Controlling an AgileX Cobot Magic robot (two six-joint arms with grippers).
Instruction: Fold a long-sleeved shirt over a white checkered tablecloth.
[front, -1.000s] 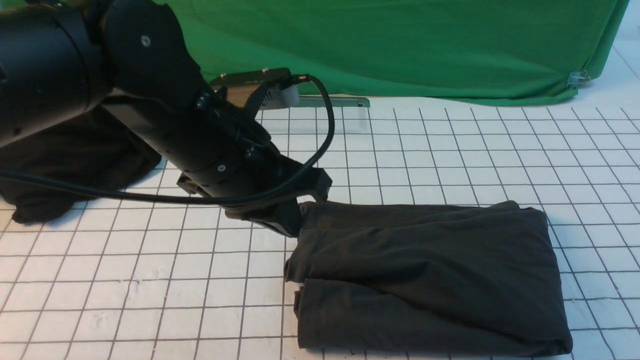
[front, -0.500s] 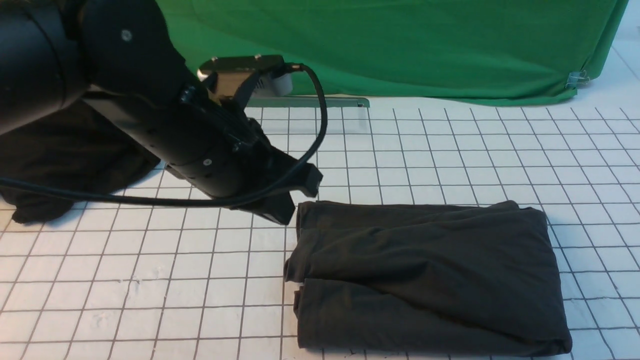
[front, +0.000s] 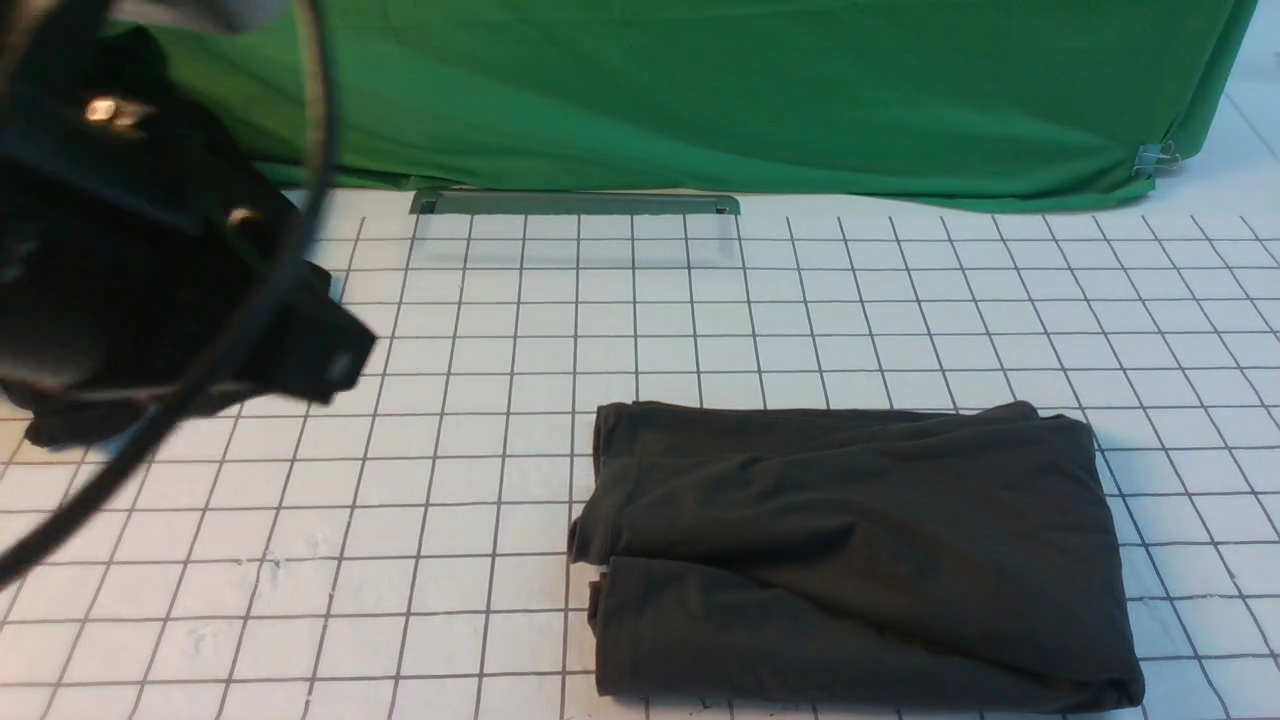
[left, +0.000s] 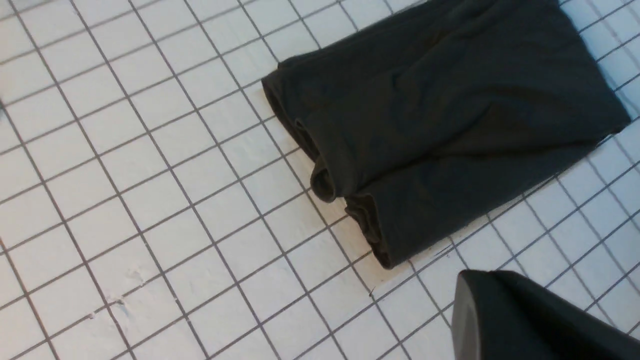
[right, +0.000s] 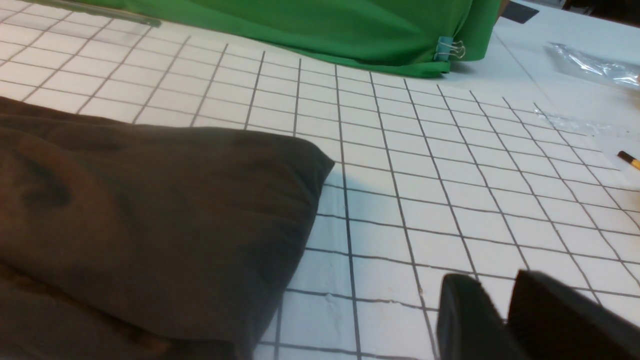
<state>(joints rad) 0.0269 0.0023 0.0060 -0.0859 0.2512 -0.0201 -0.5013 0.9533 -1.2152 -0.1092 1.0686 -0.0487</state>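
The long-sleeved shirt (front: 850, 550) lies folded into a dark charcoal rectangle on the white checkered tablecloth (front: 450, 500), right of centre; no logo shows. In the left wrist view the shirt (left: 440, 110) is seen from above, its layered edge toward the camera. My left gripper (front: 340, 365) is blurred at the far left, well clear of the shirt and shut with nothing in it; its tip (left: 467, 280) hangs above bare cloth. My right gripper (right: 495, 287) stands slightly open just off the shirt's right corner (right: 310, 160), holding nothing. It is out of the front view.
Green fabric (front: 750, 90) hangs across the back with a binder clip (front: 1155, 155) at its right corner. A grey bar (front: 575, 203) lies in front of it. A black cloth mass (front: 60, 425) sits at far left. A plastic bag (right: 595, 65) and a pencil (right: 629, 160) lie at right.
My left arm has drawn back from the shirt's left edge, moving left and upward. The folded shirt has stayed as it was.
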